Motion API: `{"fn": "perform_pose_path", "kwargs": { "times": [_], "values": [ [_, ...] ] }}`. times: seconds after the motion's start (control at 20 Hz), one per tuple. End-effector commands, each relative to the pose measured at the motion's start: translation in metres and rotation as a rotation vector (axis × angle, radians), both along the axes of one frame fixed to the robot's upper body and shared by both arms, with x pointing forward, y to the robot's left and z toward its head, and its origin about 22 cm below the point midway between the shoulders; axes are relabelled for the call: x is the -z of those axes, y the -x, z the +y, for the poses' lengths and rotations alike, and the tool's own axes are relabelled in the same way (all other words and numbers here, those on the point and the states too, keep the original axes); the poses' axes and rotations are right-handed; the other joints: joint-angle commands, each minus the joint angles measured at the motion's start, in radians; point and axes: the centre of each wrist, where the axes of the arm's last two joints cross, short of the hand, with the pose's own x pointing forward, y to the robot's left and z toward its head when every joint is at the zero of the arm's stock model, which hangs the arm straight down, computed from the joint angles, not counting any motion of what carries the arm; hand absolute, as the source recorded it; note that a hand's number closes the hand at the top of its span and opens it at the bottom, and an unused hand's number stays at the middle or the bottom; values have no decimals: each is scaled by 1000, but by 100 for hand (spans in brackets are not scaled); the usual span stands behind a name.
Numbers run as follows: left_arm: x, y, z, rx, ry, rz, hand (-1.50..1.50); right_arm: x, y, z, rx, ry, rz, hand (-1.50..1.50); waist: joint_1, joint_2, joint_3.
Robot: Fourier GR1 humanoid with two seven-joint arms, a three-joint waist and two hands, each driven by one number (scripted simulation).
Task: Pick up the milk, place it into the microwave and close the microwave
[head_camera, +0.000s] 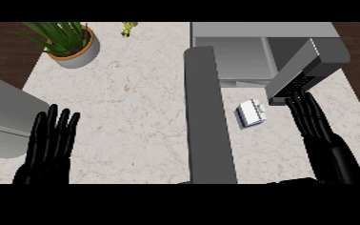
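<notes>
Pale marbled counter (pixel 134 100), dark wood floor at far left and far right edges. Potted plant (pixel 70 45) at far left corner. Microwave (pixel 239 52) at far right, its door (pixel 209 119) swung open toward the near edge. Milk (pixel 251 113) lies on the counter just right of the door, near the microwave's opening, outside it. Right hand (pixel 309 117) extends flat, fingers straight and together, just right of the milk, apart from it. Left hand (pixel 49 140) rests open at near left, fingers up and slightly spread.
</notes>
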Motion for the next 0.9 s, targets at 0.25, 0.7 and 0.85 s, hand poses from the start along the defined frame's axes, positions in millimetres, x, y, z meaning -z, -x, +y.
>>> {"fn": "perform_pose_path", "kwargs": {
  "times": [0.25, 0.7, 0.85],
  "values": [
    [21, 22, 6, 15, 14, 6, -150, 45, -19, 0, 28, -42, 60, -150, 2, 0, 0],
    [22, 41, 5, -20, 7, -13, -150, 106, -47, -3, 145, -27, 82, -150, 6, 1, 0],
    [39, 54, 19, 12, 6, -2, -150, 112, -62, -28, 202, -5, 92, -150, 9, 2, 0]
  ]
}}
